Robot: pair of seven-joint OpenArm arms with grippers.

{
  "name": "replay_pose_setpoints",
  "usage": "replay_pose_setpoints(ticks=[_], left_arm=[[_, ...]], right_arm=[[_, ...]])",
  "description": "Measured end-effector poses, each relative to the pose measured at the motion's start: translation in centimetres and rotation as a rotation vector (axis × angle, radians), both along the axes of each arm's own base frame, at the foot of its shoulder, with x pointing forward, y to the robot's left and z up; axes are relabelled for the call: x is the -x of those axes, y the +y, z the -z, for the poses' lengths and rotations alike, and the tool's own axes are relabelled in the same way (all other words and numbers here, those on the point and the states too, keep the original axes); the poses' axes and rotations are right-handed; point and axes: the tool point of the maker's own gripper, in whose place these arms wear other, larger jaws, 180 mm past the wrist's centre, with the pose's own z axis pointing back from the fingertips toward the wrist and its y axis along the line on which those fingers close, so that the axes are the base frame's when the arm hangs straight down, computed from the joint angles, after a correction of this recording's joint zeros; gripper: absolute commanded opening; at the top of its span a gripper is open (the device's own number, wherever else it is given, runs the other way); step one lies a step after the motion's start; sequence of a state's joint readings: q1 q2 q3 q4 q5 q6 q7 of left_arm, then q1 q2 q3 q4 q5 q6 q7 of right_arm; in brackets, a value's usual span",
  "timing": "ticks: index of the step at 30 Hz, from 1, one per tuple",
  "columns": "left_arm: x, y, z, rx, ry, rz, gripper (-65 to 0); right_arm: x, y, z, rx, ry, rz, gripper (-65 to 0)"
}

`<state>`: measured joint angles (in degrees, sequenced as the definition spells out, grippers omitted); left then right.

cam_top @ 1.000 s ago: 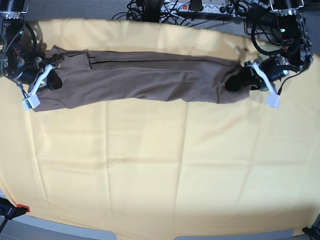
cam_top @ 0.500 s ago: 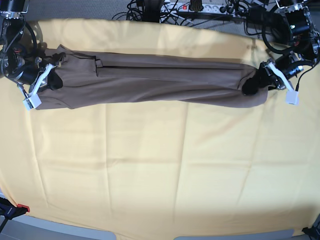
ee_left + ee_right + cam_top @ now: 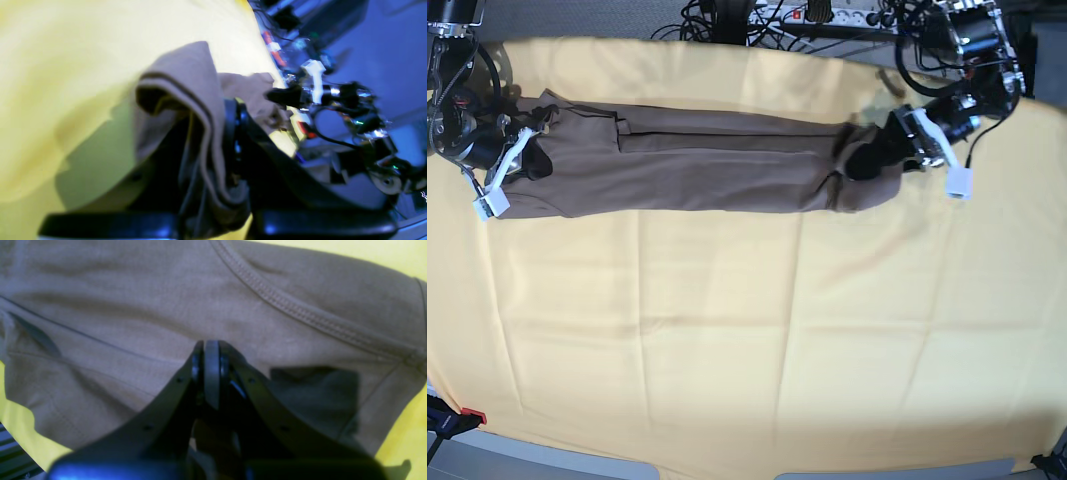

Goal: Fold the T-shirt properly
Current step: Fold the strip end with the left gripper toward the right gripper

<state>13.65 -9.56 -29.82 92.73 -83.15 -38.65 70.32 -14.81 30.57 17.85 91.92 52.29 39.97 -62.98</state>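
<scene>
The taupe-brown T-shirt point(image 3: 707, 170) lies as a long narrow band across the far part of the yellow cloth point(image 3: 747, 330). My left gripper point(image 3: 872, 158) is shut on its right end, which is bunched and pulled inward. In the left wrist view the fabric point(image 3: 200, 100) drapes over and between the black fingers of the left gripper point(image 3: 217, 133). My right gripper point(image 3: 532, 160) is shut on the shirt's left end. In the right wrist view its jaws meet on the cloth at the right gripper point(image 3: 206, 353), just below a stitched seam point(image 3: 300, 316) of the T-shirt point(image 3: 133, 306).
The yellow cloth covers the whole table. A power strip and tangled cables point(image 3: 827, 15) lie beyond the far edge. A red-tipped clamp point(image 3: 467, 415) sits at the near left corner. The right arm's base point(image 3: 452, 60) stands at the far left.
My left gripper first pulled the shirt's right end outward to the right, then carried it back left and slightly farther away. The band is now shorter. The right gripper stayed put.
</scene>
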Motion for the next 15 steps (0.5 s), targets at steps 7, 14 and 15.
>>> replay_pose_setpoints(ticks=[7,14,15], left_arm=[[-0.3,-8.5,-2.6,0.152,-0.079,0.158,-65.0],[-2.1,-14.2,-1.5,0.033,-0.121,0.171,-65.0],[-1.8,-14.9,-1.1,0.009,-0.117,0.192,-65.0]], right_arm=[[0.1,0.0,0.0,0.0,0.002,0.0,-65.0],[0.1,0.0,0.1,0.001,0.003,0.0,-65.0],[0.1,0.0,0.1,0.001,0.003,0.0,-65.0]])
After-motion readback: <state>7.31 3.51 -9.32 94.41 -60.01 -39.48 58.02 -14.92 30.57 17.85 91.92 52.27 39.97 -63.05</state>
